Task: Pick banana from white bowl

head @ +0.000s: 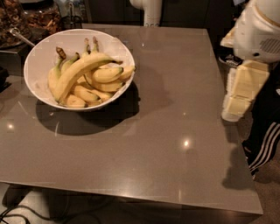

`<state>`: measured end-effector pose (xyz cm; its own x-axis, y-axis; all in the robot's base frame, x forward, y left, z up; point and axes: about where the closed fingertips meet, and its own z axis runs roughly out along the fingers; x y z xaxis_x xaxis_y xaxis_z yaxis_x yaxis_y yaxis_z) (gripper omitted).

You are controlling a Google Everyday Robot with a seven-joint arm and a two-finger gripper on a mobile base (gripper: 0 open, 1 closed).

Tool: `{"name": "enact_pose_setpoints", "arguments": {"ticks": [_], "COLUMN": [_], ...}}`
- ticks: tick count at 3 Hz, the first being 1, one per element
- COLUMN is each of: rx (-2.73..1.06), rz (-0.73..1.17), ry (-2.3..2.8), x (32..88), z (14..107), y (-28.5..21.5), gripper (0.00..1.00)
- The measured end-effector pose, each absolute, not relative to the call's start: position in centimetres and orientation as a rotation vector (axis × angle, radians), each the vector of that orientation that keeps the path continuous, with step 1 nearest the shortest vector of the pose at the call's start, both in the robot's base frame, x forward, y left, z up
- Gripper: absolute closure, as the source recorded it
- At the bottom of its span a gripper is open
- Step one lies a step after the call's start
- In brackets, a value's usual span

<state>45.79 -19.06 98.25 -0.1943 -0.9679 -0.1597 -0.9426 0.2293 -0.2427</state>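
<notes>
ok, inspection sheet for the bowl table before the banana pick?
Surface: glossy grey table, light glints on it.
Job's things: banana lies on top of the pile in the white bowl, at the table's far left.
Clutter: shorter bananas under it in the same bowl.
Grippers: gripper hangs off the table's right edge, far from the bowl.
Cables: dark cables on the floor, bottom left.
Surroundings: white post beyond the far edge; striped dark trousers at right.

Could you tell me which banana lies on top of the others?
The longest, strongly curved banana, spanning the white bowl; the pincer hangs beyond the table's right edge.
</notes>
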Motion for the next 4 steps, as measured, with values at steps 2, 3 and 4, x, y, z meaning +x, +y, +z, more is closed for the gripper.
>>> {"name": "enact_pose_setpoints", "arguments": {"ticks": [2,3,4], "rx": [-1.938,-1.922,-1.959], "rz": [-0.113,-0.124,-0.165], "ry": [2.197,2.167,2.081], "x": [49.9,50.7,51.8], "z": [98.3,98.5,99.1], "y": [-14.1,-13.5,-11.2], "gripper": [0.0,0.0,0.0]}}
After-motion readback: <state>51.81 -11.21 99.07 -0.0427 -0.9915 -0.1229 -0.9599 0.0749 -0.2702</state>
